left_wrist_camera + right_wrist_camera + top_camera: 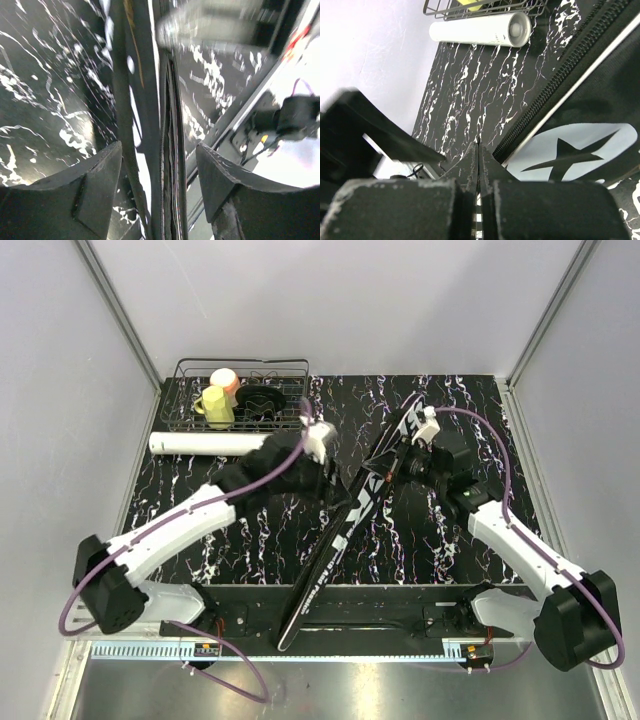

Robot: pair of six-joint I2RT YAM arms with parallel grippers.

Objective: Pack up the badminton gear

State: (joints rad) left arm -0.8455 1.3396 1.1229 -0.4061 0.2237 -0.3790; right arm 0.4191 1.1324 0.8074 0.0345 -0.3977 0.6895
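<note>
Fabric of the black racket bag [345,525], laid diagonally on the table [440,530] from near centre to far right, is judged soft and light, best pinched at the firmer zipper seam [570,67]. The left hand [159,152] is spread open astride that seam, gripping nothing. The right hand [478,150] is clenched at the bag's far end, with nothing clearly seen between its pads.

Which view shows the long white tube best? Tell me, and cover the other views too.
The right wrist view: the white tube lies whole and sharp, its round end facing the camera. The top view shows it small, its right end hidden by the left arm. The left wrist view does not show it.
</note>
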